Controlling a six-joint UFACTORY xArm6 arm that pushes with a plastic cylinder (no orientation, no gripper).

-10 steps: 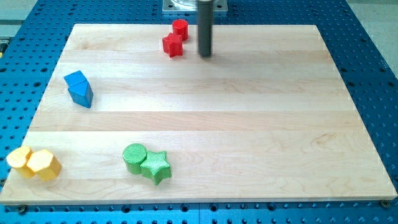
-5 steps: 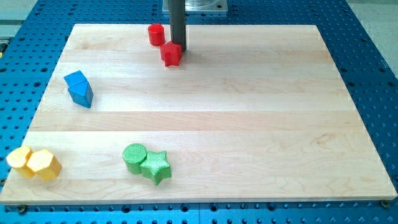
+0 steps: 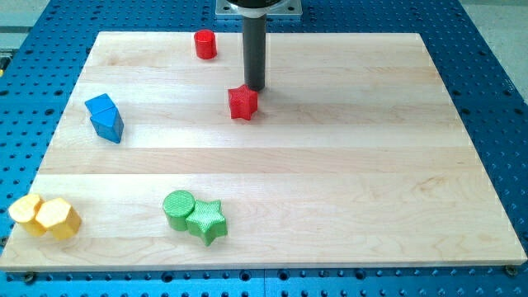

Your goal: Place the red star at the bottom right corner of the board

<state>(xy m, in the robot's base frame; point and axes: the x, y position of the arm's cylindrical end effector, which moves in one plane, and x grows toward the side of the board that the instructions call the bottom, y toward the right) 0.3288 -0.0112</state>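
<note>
Camera view shows you the red star (image 3: 242, 103) lying in the upper middle of the wooden board (image 3: 346, 165), with my tip (image 3: 254, 87) just off its 1 o'clock side, touching it or very nearly so; you cannot quite tell which from this angle. There is no pincer here to be wide or narrow: the arm ends in a plain dark rod, so nothing is held, and the star can only be shoved. That is likely why the tip sits on the star's far side, toward the view's top: a push from there would send the block down the board. The goal, the bottom right corner, lies at about 4 o'clock from the star and well apart from it, so judge the task as barely begun. For a cleaner line you would want the tip nearer the star's 10 or 11 o'clock, since from 1 o'clock the push tends toward the view's lower left. The small red cylinder (image 3: 205, 44) stands near the top edge at roughly 11 o'clock from the star, apart from it and out of the way. Two blue blocks sit at the left, at about 9 o'clock. The green cylinder (image 3: 178, 208) and green star (image 3: 207, 220) touch each other near the bottom edge, and two yellow blocks (image 3: 45, 217) huddle at the bottom left corner. The path to the corner looks free.
</note>
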